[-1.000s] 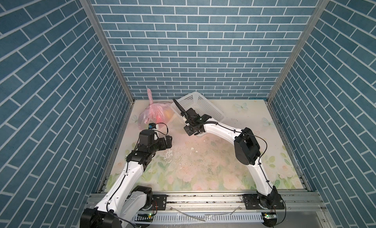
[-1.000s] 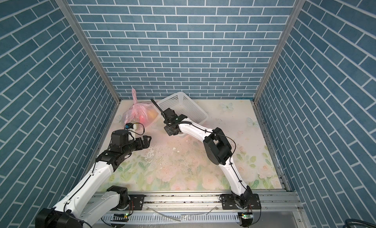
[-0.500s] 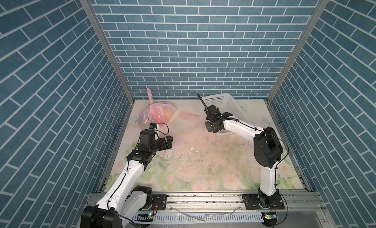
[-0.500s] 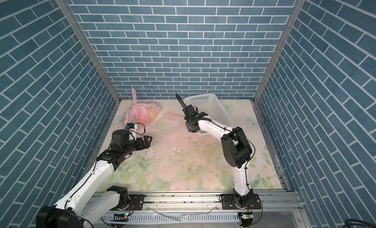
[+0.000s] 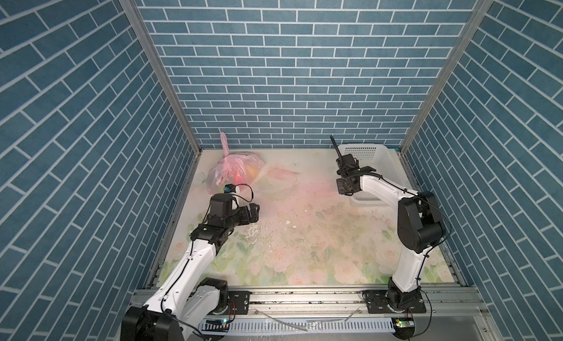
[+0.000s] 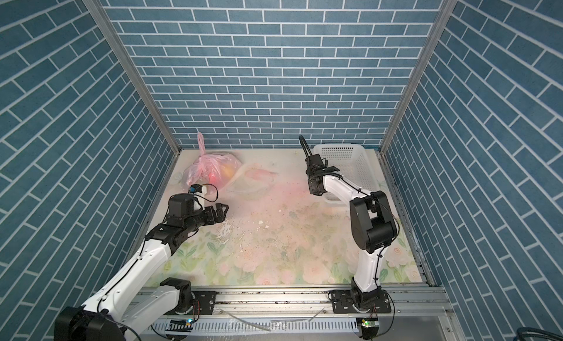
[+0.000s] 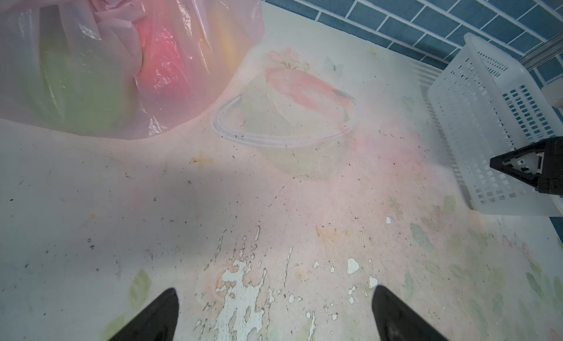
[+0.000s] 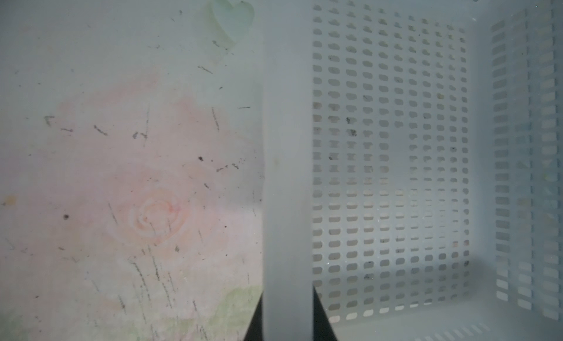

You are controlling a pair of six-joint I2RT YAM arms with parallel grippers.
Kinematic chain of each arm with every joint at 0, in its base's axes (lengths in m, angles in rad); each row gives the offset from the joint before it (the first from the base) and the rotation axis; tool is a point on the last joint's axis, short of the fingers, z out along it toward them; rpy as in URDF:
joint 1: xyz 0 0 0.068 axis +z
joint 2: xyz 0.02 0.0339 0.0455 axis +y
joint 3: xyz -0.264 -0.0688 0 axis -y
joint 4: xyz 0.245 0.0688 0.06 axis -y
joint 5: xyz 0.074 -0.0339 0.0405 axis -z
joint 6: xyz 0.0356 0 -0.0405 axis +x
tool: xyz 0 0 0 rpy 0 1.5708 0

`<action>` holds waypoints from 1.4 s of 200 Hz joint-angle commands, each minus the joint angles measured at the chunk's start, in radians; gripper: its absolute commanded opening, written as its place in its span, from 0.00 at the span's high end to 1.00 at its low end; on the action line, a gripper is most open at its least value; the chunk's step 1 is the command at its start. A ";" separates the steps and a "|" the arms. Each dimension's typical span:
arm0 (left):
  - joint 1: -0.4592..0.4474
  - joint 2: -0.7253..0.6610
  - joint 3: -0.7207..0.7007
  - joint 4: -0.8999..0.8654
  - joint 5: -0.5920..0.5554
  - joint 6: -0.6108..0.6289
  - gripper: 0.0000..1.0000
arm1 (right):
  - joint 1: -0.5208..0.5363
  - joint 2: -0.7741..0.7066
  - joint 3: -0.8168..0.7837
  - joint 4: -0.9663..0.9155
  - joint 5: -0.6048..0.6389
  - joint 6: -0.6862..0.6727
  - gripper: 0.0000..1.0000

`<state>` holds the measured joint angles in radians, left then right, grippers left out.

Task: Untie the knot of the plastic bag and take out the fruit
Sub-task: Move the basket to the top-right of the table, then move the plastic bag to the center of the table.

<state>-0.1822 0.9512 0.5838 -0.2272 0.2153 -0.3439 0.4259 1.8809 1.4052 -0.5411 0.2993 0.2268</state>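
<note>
The pink plastic bag (image 5: 234,170) (image 6: 213,169) sits at the back left of the table. Its knot (image 5: 225,155) is on top, with a narrow tail standing up. Fruit (image 7: 76,89) shows through the film in the left wrist view as green, red and orange shapes. My left gripper (image 5: 254,213) (image 7: 274,290) hovers open just in front of the bag, with nothing between its fingers. My right gripper (image 5: 344,188) (image 8: 288,318) is at the back right, shut on the rim of the white basket (image 5: 371,159) (image 8: 288,141).
The white perforated basket (image 6: 347,162) (image 7: 487,111) lies against the right side rail near the back wall and holds nothing. The floral table cover (image 5: 304,233) is worn and flaking in the middle. Blue brick walls close in three sides.
My right arm has swung from beside the bag to the back right, dragging the basket with it. The left arm and the bag have stayed put.
</note>
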 commanded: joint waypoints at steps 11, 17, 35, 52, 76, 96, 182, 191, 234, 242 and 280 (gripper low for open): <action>-0.008 0.003 0.012 -0.017 0.000 0.016 0.00 | -0.022 -0.031 -0.027 0.016 -0.042 -0.045 0.97; -0.008 0.006 0.021 -0.027 -0.006 0.018 0.00 | -0.023 -0.033 -0.026 0.016 -0.051 -0.050 0.89; -0.008 0.027 0.081 -0.084 -0.051 0.036 0.00 | -0.022 -0.059 -0.030 0.019 -0.076 -0.050 0.62; -0.007 0.069 0.178 -0.155 -0.112 0.057 0.00 | -0.022 -0.101 -0.040 0.020 -0.099 -0.042 0.44; -0.007 0.173 0.347 -0.245 -0.180 0.093 0.00 | -0.016 -0.171 -0.053 0.004 -0.122 -0.022 0.33; -0.003 0.264 0.485 -0.292 -0.227 0.114 0.00 | -0.003 -0.236 -0.064 -0.025 -0.131 -0.009 0.29; 0.121 0.681 0.929 -0.415 -0.209 0.183 0.07 | 0.061 -0.411 -0.097 -0.125 -0.184 0.025 0.22; 0.135 0.726 0.968 -0.436 -0.210 0.190 0.09 | 0.066 -0.415 -0.097 -0.128 -0.192 0.030 0.22; 0.187 0.872 1.082 -0.459 -0.184 0.209 0.15 | 0.090 -0.419 -0.103 -0.133 -0.200 0.043 0.21; 0.196 0.899 1.107 -0.463 -0.172 0.209 0.16 | 0.092 -0.419 -0.103 -0.134 -0.200 0.045 0.21; 0.217 1.021 1.206 -0.452 -0.113 0.236 0.19 | 0.106 -0.419 -0.097 -0.141 -0.196 0.051 0.20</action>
<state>0.0246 1.9202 1.7374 -0.6678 0.0570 -0.1406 0.5224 1.4872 1.3281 -0.6533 0.1043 0.2405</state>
